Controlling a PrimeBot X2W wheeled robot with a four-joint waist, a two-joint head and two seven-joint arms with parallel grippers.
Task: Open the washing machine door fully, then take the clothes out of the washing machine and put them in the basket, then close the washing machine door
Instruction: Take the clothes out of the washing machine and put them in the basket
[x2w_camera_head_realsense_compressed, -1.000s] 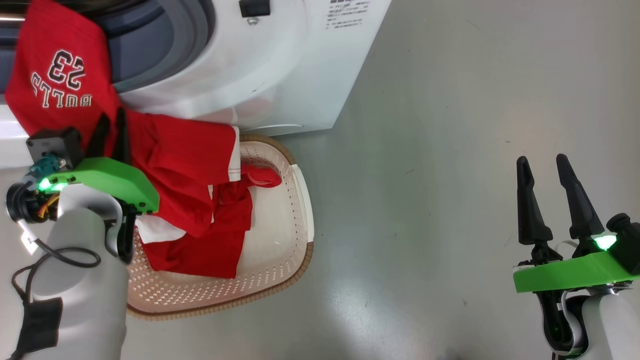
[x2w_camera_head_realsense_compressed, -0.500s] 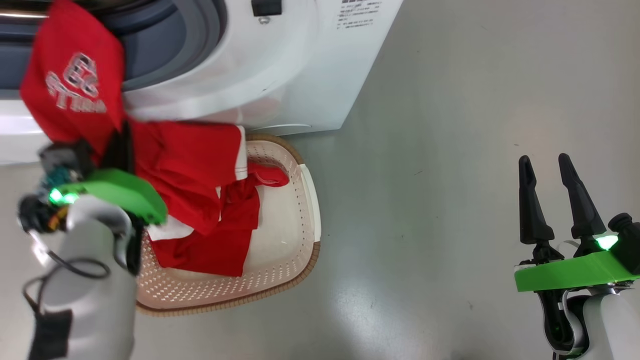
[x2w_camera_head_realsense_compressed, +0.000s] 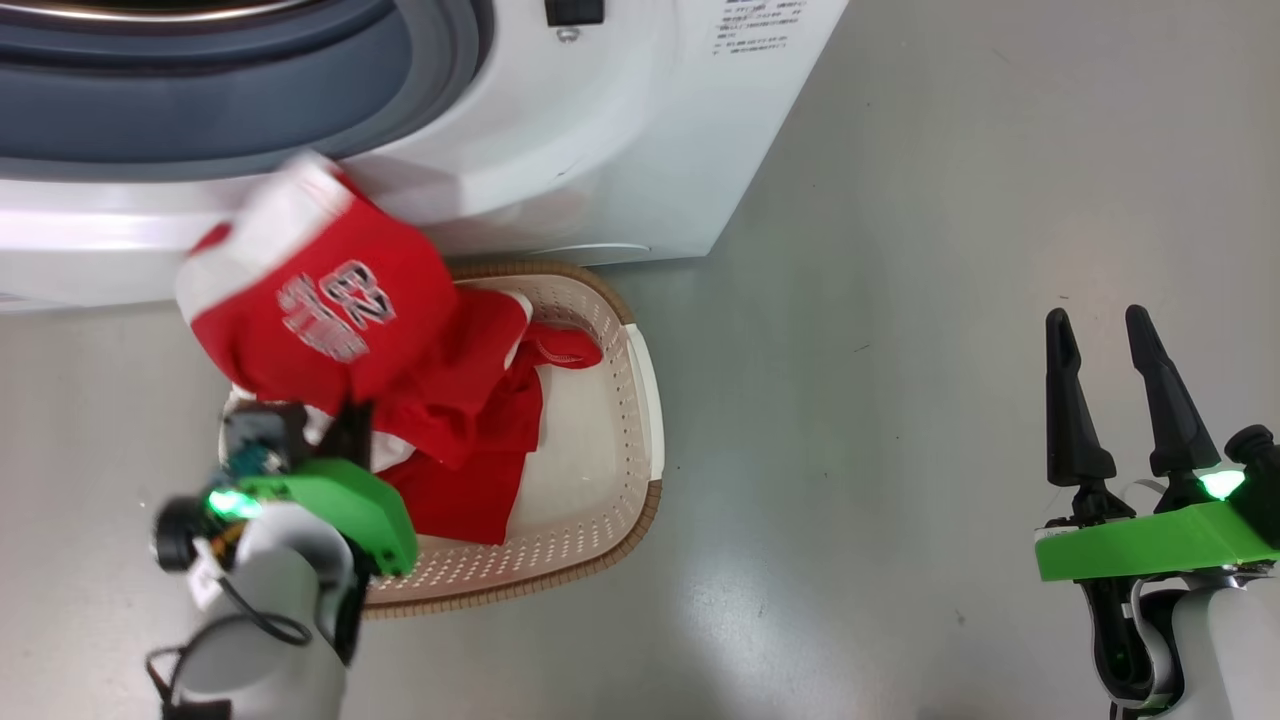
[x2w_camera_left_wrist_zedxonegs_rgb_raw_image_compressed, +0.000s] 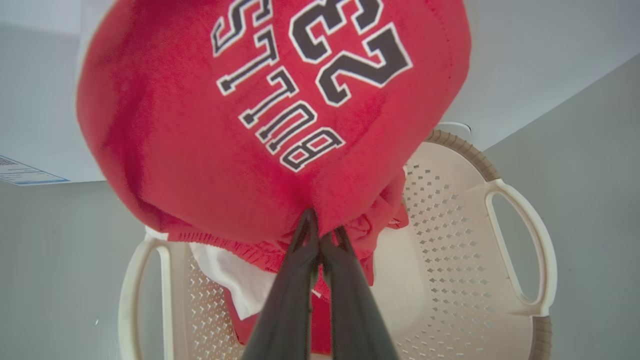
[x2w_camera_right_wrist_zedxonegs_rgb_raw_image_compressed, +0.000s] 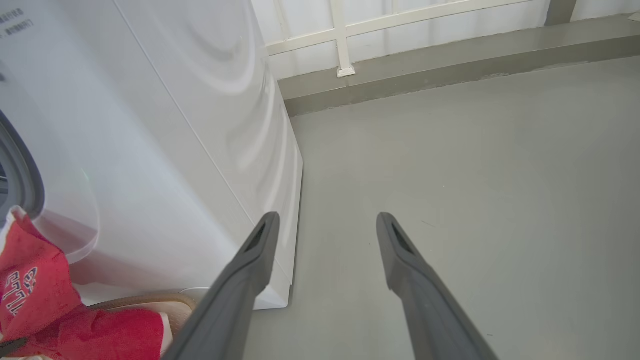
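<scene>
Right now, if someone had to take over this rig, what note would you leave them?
Left tool: shut on the BULLS 23 jersey, which is bunched up over the basket.
Right tool: open and empty, over the bare floor beside the washing machine.
Other red and white clothes lie in the basket, which sits on the floor just in front of the machine.
Done: machine mouth uncovered, clothes pulled out.
Left: drop the jersey into the basket, check inside the machine for leftovers (can't be judged from here), close the door.

Black-fingered right claw (x2w_camera_head_realsense_compressed: 1095, 322) (green bracket (x2w_camera_head_realsense_compressed: 1150, 545))
</scene>
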